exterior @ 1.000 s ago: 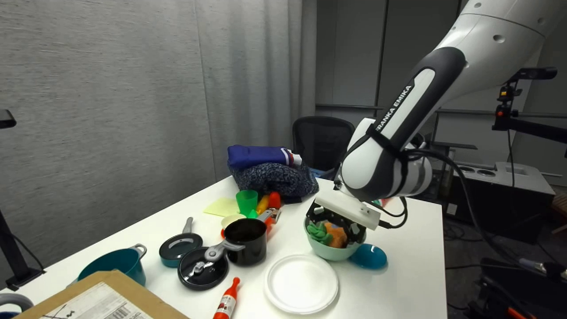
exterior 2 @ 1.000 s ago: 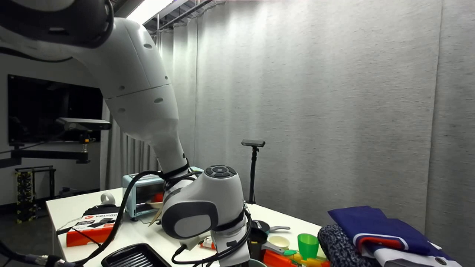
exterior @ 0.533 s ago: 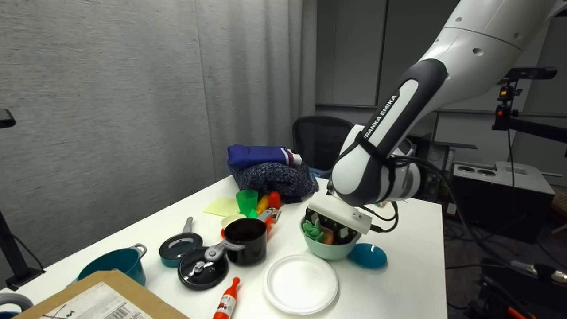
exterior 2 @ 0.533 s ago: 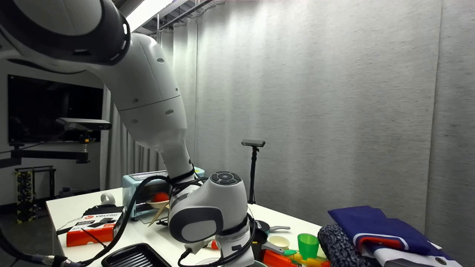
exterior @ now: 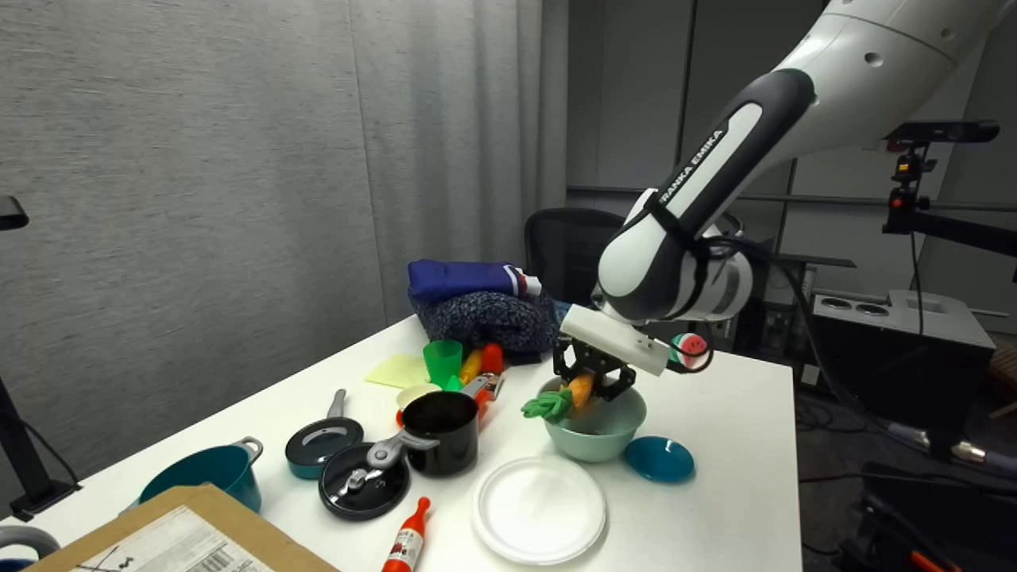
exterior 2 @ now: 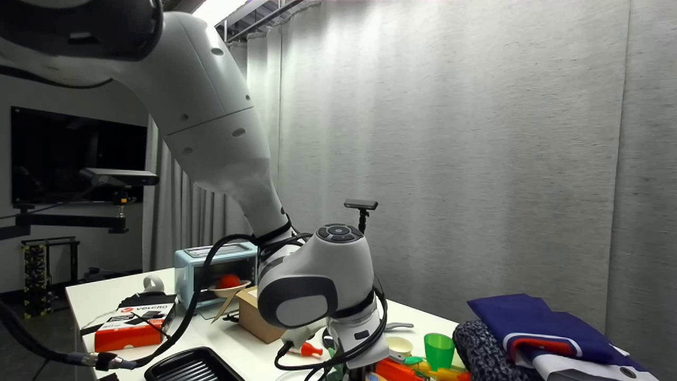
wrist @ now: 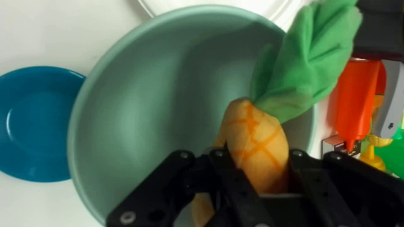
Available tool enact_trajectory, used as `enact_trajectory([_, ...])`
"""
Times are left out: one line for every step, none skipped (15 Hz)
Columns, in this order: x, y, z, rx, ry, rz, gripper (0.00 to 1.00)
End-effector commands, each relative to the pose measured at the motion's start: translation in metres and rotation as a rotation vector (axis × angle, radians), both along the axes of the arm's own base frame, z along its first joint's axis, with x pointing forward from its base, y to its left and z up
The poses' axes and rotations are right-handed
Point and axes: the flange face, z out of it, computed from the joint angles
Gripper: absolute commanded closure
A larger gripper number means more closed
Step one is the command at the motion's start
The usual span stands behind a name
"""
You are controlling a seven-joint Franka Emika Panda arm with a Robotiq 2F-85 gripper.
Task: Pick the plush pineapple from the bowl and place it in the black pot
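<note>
The plush pineapple, with its orange-yellow body (wrist: 257, 138) and green leafy top (wrist: 311, 60), is squeezed between the fingers of my gripper (wrist: 258, 154) in the wrist view. In an exterior view the plush pineapple (exterior: 581, 388) is at rim height of the mint-green bowl (exterior: 592, 446), its leaves sticking out past the rim on the pot's side. My gripper (exterior: 592, 380) is just above the bowl there, tilted. Left of the bowl stands the black pot (exterior: 445, 445), open at the top. The lower end of the pineapple is partly hidden behind the fingers.
A white plate (exterior: 540, 512) lies in front of the bowl, a blue dish (exterior: 661, 459) beside it. Around the pot are a black lid (exterior: 364, 485), a frying pan (exterior: 322, 445), a red bottle (exterior: 409, 536) and a green cup (exterior: 442, 361). A toaster (exterior 2: 217, 270) stands farther off.
My gripper dipped deeper into the bowl, its jaws closed on the pineapple, and it has risen. The pineapple came up with it, leaves now over the rim.
</note>
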Motion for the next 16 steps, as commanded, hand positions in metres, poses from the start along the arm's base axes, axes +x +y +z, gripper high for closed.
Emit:
enact_trajectory([0.005,0.001,0.049,0.033,-0.012,0.112,0.96])
enact_trajectory([0.008,0.002,0.062,0.042,-0.026,0.150,0.95])
enact_trajectory([0.011,0.004,0.075,0.046,-0.048,0.187,0.95])
enact_trajectory([0.015,0.006,0.087,0.045,-0.081,0.220,0.95])
enact_trajectory([0.020,0.008,0.097,0.036,-0.120,0.236,0.95])
enact_trajectory([0.025,0.009,0.105,0.032,-0.157,0.245,0.95])
enact_trajectory([0.032,0.013,0.111,0.041,-0.186,0.252,0.95])
enact_trajectory([0.040,0.018,0.112,0.042,-0.204,0.248,0.95])
enact_trajectory([0.046,0.022,0.113,0.049,-0.217,0.249,0.95])
enact_trajectory([0.033,0.020,0.111,0.039,-0.178,0.238,0.80])
enact_trajectory([0.037,0.023,0.114,0.043,-0.188,0.243,0.80])
enact_trajectory([0.039,0.025,0.114,0.046,-0.192,0.245,0.80])
enact_trajectory([0.040,0.026,0.113,0.047,-0.192,0.245,0.80])
enact_trajectory([0.041,0.025,0.112,0.047,-0.191,0.245,0.80])
enact_trajectory([0.041,0.025,0.111,0.048,-0.190,0.245,0.80])
enact_trajectory([0.041,0.025,0.111,0.048,-0.190,0.245,0.80])
